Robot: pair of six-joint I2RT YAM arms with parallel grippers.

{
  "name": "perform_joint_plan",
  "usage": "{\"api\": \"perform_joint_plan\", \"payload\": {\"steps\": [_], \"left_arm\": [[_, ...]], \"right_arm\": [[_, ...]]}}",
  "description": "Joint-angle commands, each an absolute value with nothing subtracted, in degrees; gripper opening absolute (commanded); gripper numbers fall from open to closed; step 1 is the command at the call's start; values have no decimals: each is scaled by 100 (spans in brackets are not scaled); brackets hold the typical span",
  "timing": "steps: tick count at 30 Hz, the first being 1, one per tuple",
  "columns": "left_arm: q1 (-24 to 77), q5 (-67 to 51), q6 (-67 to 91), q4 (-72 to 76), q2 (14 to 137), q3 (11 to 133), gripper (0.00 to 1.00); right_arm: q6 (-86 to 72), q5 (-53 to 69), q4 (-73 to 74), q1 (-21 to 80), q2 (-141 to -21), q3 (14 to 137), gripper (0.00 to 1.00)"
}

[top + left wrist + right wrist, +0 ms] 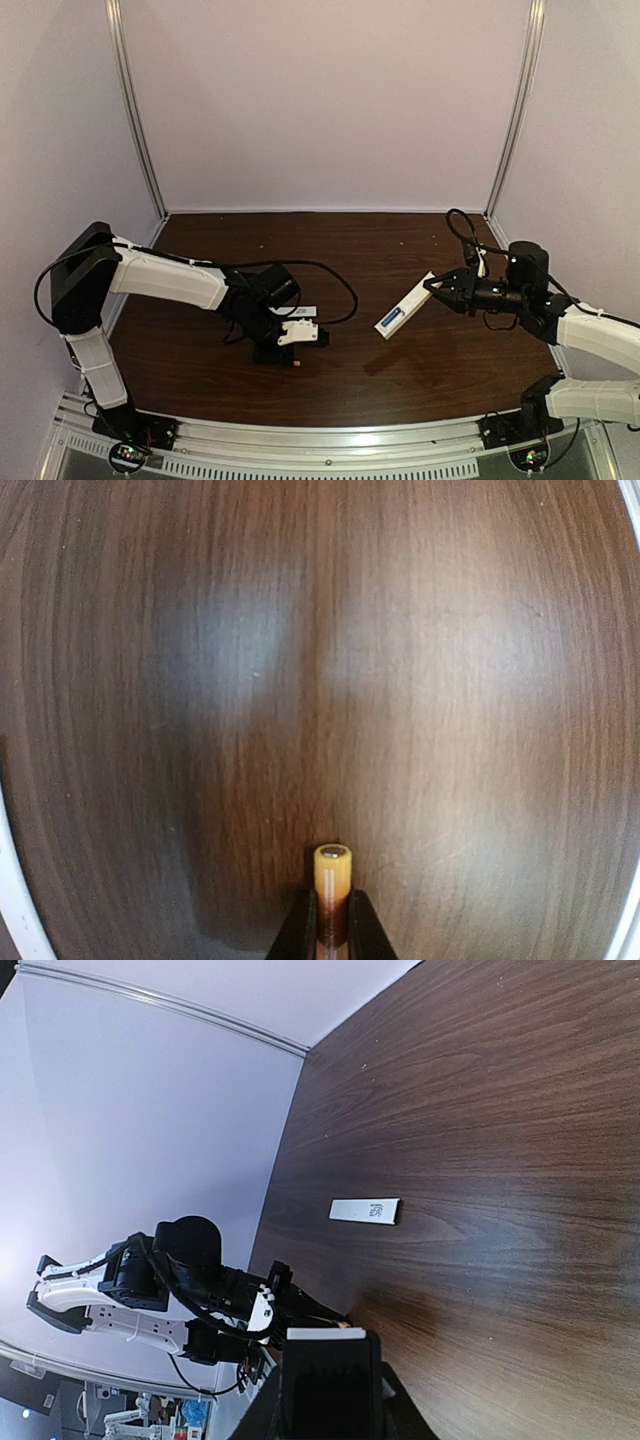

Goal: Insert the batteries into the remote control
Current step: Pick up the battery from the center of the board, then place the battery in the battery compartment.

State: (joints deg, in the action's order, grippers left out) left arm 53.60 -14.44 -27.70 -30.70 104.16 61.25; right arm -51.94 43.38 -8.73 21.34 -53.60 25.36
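Low on the L side, near the front of the table (330, 250), your L gripper (332, 925) is pinching the orange battery (332, 873), jaws closed tight on it w/ one end poking out past the tips, close over the wood; can't tell if it's touching. Over on the R, your R gripper (436, 286) is clamping the remote control (403, 307) by one end, holding it up off the table & pointing toward centre. Thin white cover strip (365, 1211) is lying flat just behind the L gripper.
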Motion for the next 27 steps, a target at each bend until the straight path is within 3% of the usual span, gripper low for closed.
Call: {"api": "perform_joint_plan", "payload": {"steps": [1,11,18,27], "left_arm": [[5339,-1829,-1947,-3007,10132,6152,0],[5459,-1847,34,-2677,8981,6856,0],[5715,-1970,1168,-2541,9272,7701,0],[6012,-1165,1574,-2906,9698,8385,0]], "right_arm": [[-5501,4227,-1461,2090,-5367,2195,0],[-5841,3998,-2117,2294,-5687,2063,0],[-5890,3788,-2624,2740,-6102,2238,0],[-6089,3679,-3242,2942,-6451,2231,0]]}}
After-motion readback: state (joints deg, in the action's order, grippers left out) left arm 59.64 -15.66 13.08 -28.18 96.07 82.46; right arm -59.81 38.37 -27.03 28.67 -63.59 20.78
